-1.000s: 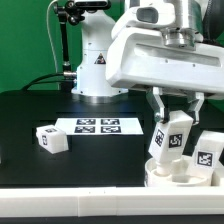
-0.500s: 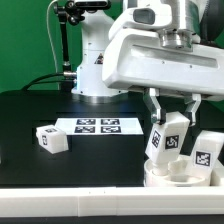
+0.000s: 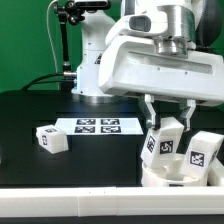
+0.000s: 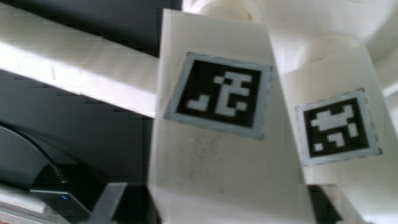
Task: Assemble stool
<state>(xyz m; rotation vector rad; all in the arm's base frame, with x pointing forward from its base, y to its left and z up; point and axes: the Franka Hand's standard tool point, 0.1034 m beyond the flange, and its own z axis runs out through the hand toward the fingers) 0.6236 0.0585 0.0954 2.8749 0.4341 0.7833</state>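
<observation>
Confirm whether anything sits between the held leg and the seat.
Nothing visible. The gripper is shut on the leg, whose lower end reaches the seat; a second leg stands beside it, on the exterior view's right.

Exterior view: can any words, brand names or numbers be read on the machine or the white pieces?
No readable text anywhere.
Small dark mark on the arm's white base: too blurred to read.
Black-and-white squares on the marker board, the loose leg, the upright leg and its neighbour: patterns, not letters.
</observation>
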